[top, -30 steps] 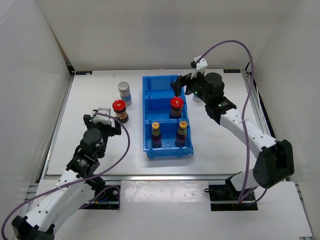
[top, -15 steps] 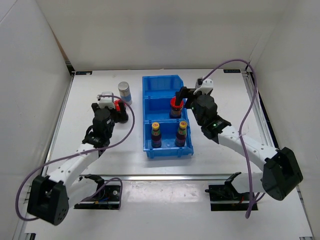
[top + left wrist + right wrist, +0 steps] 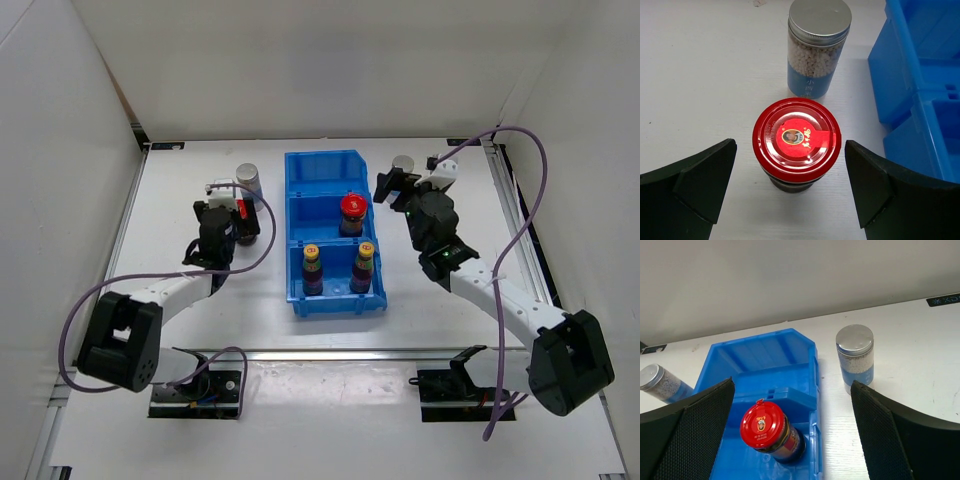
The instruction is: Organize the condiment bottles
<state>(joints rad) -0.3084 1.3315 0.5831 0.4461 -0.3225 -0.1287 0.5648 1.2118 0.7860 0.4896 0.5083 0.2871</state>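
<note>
The blue bin (image 3: pixel 336 301) holds a red-lidded jar (image 3: pixel 351 207) in its middle compartment and two yellow-capped dark bottles (image 3: pixel 312 256) (image 3: pixel 363 251) in the front one. A second red-lidded jar (image 3: pixel 796 140) stands on the table left of the bin, with a silver-capped shaker (image 3: pixel 818 45) just behind it. My left gripper (image 3: pixel 790 187) is open, its fingers either side of this jar without touching. My right gripper (image 3: pixel 792 440) is open and empty above the bin's right edge, with the jar in the bin (image 3: pixel 764 429) and another shaker (image 3: pixel 855 357) before it.
The bin's back compartment (image 3: pixel 765 357) holds nothing. White walls enclose the table on three sides. The left shaker (image 3: pixel 657 382) shows at the left edge of the right wrist view. The bin's corner (image 3: pixel 920 100) lies right of my left gripper.
My left gripper has moved forward and now straddles the jar on the table. My right gripper has moved away from the jar in the bin and drawn back to the right.
</note>
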